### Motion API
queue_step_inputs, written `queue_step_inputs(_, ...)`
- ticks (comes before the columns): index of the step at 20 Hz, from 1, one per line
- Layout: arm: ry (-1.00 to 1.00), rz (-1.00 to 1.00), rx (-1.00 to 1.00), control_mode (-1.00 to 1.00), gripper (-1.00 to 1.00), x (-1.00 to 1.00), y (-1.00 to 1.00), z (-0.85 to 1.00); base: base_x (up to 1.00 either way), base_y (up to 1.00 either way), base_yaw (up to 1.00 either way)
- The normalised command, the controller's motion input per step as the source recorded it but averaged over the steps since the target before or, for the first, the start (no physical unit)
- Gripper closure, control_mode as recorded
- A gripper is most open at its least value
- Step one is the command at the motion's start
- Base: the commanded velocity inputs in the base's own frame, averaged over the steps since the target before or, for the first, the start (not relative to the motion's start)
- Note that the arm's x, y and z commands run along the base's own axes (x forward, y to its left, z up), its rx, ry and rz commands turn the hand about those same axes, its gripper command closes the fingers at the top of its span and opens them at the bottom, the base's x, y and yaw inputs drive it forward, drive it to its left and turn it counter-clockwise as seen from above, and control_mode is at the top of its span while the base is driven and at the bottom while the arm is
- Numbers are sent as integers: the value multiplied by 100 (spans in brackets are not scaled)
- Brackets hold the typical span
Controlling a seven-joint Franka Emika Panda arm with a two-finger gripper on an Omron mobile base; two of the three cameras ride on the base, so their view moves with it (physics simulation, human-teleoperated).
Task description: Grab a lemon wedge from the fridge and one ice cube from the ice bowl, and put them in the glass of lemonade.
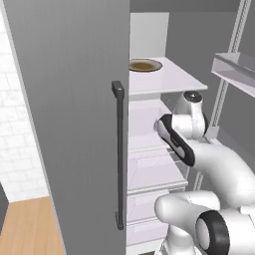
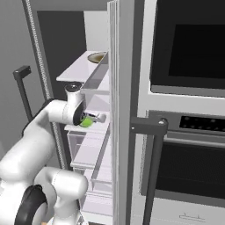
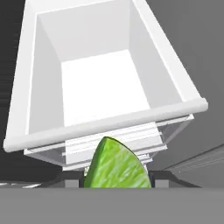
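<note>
Yellow-green, one lemon wedge point(image 3: 117, 165) between the pincer point(image 3: 117, 180) tips, one fridge point(image 1: 74, 124).

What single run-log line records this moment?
gripper: shut on lemon wedge | location: inside open fridge | shelf above: brown-rimmed dish

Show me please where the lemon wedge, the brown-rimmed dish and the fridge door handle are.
lemon wedge point(image 3: 116, 166): hand view, middle of its green flesh, between the fingertips.
brown-rimmed dish point(image 1: 145, 65): left base view, its centre, on the upper fridge shelf.
fridge door handle point(image 1: 119, 164): left base view, middle of the dark bar.
</note>
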Motion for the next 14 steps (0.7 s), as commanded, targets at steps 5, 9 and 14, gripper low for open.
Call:
queue_step_inputs(5,27,15,0,-100,100,-91,19,88,0,0,0)
queue_step_inputs(9,26,13,0,-100,100,-100,20,26,0,0,0)
queue_step_inputs(14,17,8,0,-100,100,-91,21,-4,0,0,0)
